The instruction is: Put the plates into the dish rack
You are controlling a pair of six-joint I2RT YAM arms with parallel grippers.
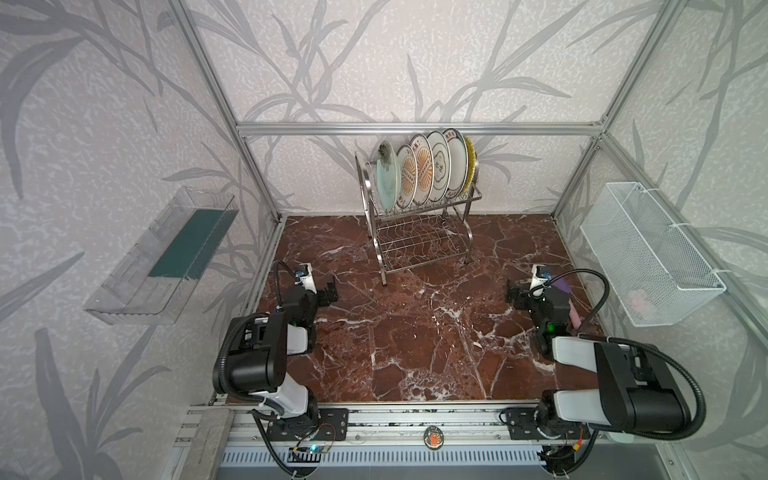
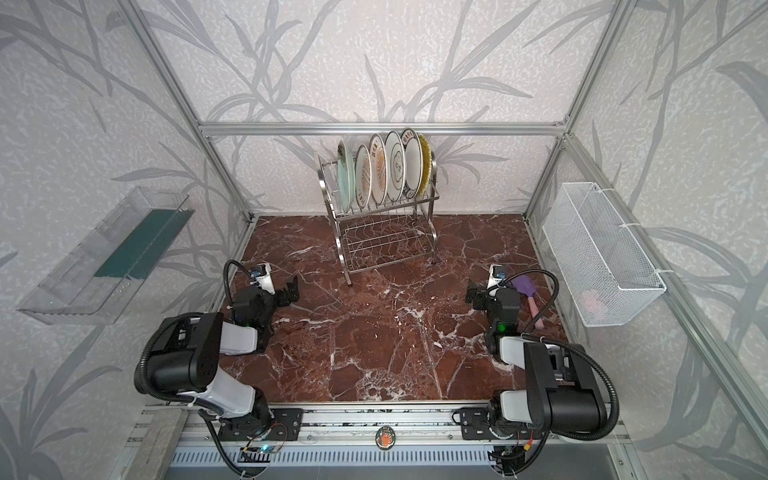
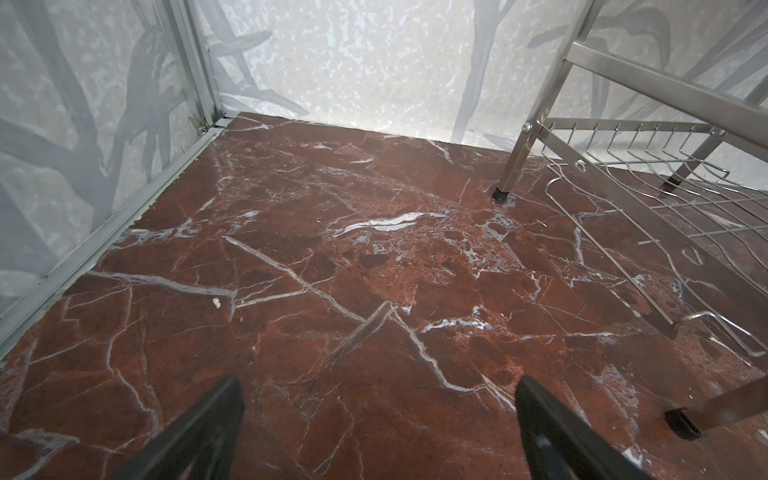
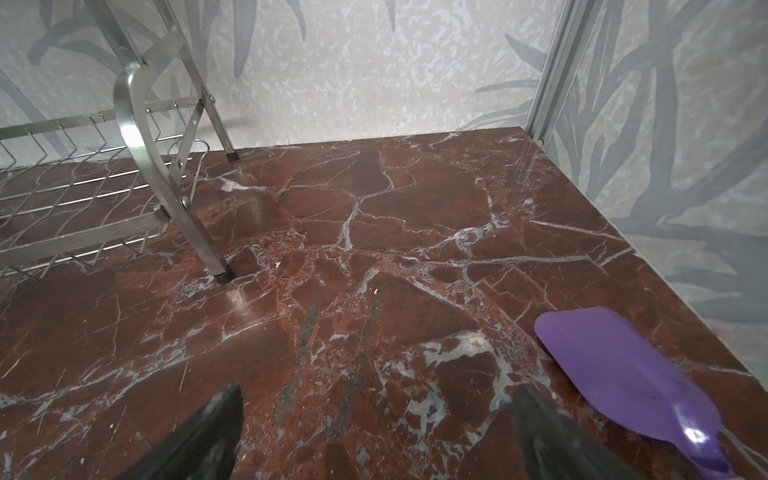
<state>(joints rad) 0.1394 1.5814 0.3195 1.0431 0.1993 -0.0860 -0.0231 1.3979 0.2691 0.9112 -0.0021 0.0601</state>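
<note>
The dish rack [image 1: 415, 245] [image 2: 386, 243] stands at the back middle of the red marble table. Several plates [image 1: 439, 166] [image 2: 394, 166] stand upright in a row in its top tier; its lower tier holds nothing. My left gripper [image 1: 330, 293] [image 2: 293, 289] hovers low at the left of the table, open and empty. The right gripper [image 1: 510, 293] [image 2: 471, 293] is at the right, also open and empty. In the left wrist view my left gripper [image 3: 380, 399] frames bare marble, with the rack's lower tier [image 3: 648, 232] off to one side. In the right wrist view my right gripper [image 4: 378, 399] also frames bare marble, near a rack leg [image 4: 141, 153].
A purple spatula [image 4: 615, 374] [image 2: 524, 286] with a pink handle lies on the table beside the right gripper. A white mesh basket [image 1: 648, 253] hangs on the right wall. A clear plastic tray [image 1: 162, 253] hangs on the left wall. Aluminium frame posts edge the table.
</note>
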